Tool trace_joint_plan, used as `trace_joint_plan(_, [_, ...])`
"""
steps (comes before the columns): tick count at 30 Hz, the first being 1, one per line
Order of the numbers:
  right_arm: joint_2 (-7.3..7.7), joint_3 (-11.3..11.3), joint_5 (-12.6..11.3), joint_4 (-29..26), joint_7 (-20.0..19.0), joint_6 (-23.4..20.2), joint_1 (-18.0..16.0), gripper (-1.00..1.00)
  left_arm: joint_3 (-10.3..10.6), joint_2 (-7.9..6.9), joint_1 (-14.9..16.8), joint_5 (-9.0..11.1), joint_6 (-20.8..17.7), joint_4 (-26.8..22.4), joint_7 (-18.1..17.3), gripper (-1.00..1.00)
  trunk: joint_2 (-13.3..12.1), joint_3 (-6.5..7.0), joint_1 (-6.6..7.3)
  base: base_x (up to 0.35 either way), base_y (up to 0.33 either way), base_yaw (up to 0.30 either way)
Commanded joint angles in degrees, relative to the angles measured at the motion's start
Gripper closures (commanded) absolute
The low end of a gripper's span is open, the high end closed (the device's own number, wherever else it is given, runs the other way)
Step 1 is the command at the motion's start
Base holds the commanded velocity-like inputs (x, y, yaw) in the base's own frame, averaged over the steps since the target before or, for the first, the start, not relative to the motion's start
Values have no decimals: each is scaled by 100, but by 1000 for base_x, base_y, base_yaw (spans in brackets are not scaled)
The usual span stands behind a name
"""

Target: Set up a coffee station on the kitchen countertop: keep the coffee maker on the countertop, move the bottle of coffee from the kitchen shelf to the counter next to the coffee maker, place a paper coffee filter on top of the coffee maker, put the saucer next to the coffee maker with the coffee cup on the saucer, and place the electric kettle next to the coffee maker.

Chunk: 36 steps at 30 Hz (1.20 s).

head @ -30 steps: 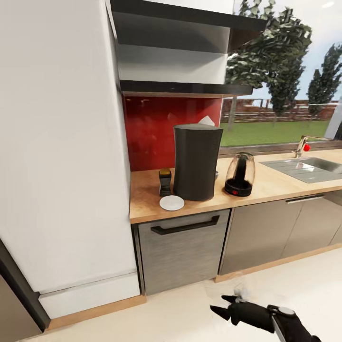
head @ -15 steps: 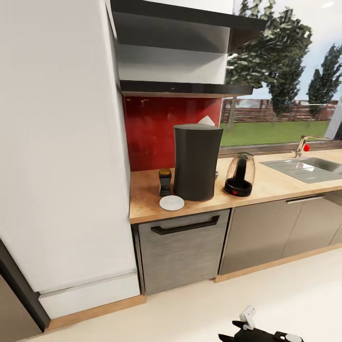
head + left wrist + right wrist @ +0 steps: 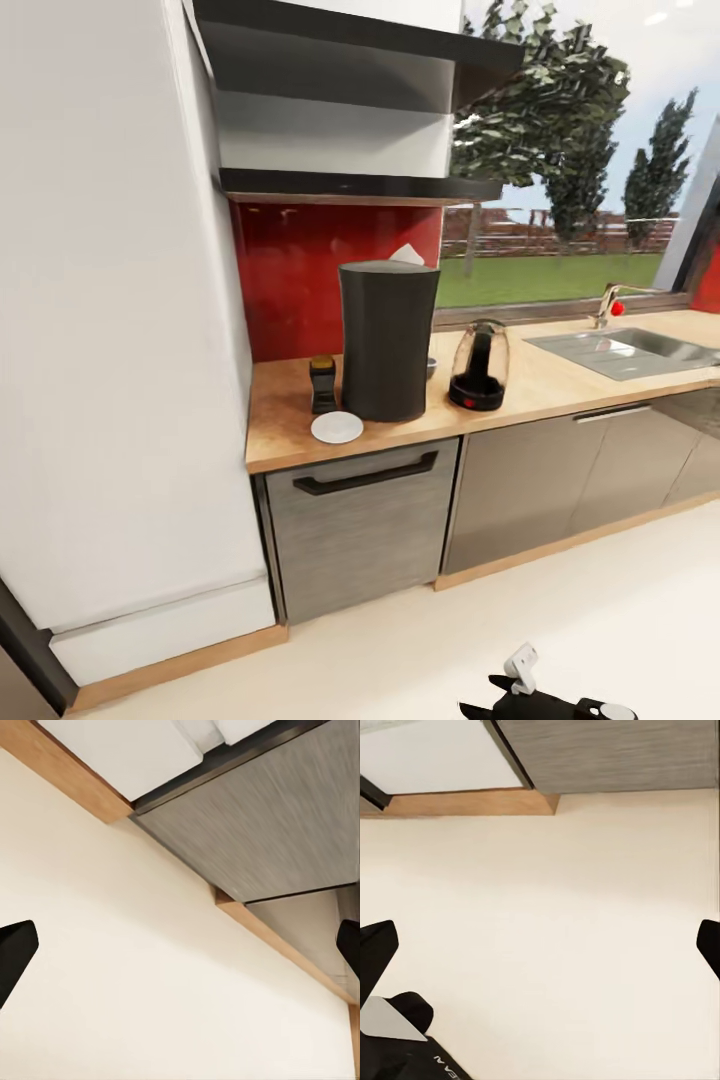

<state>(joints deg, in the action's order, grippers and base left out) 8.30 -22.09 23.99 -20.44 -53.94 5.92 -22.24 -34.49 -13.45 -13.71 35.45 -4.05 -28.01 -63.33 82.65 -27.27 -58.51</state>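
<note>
Red backsplash backs the table [image 3: 290, 440] in the head view. On it the coffee maker [image 3: 387, 340] has the paper coffee filter [image 3: 407, 254] on top, bottle of coffee [image 3: 322, 384] and saucer [image 3: 337, 427] at its left, electric kettle [image 3: 478, 366] at its right.

Left wrist view: left hand [image 3: 180, 945] spread apart above the floor [image 3: 135, 967].

Right wrist view: right hand [image 3: 544, 945] likewise apart.

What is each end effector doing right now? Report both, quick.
Left end effector: open, holding nothing, above the cream floor.
Right end effector: open, holding nothing, also over the floor.
</note>
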Motion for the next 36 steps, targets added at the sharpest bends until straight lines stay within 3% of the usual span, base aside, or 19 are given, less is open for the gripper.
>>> trace_joint_plan(1, [-3,-41,62,5,-20,50,-7,-100,4,0,-3,33,-43,-5,-13,-100,3,-5,0,0,-19,-264])
trace_joint_plan(15, [-3,-41,62,5,-13,57,-7,-100,12,0,-6,33,-43,-13,-5,-100,3,-5,0,86,-79,-202])
trace_joint_plan(21, [-3,-41,62,5,28,58,-8,-100,13,0,-6,33,-43,-12,-4,-100,3,-5,0,173,-242,-19])
trace_joint_plan(24, [-4,-49,62,12,327,51,-8,-100,13,0,-5,33,-43,-12,-3,-100,3,-5,0,125,-281,-142])
trace_joint_plan(36, [-12,-50,62,13,384,57,-7,-100,13,0,-5,33,-43,-12,-3,-100,3,-5,0,50,-297,-205])
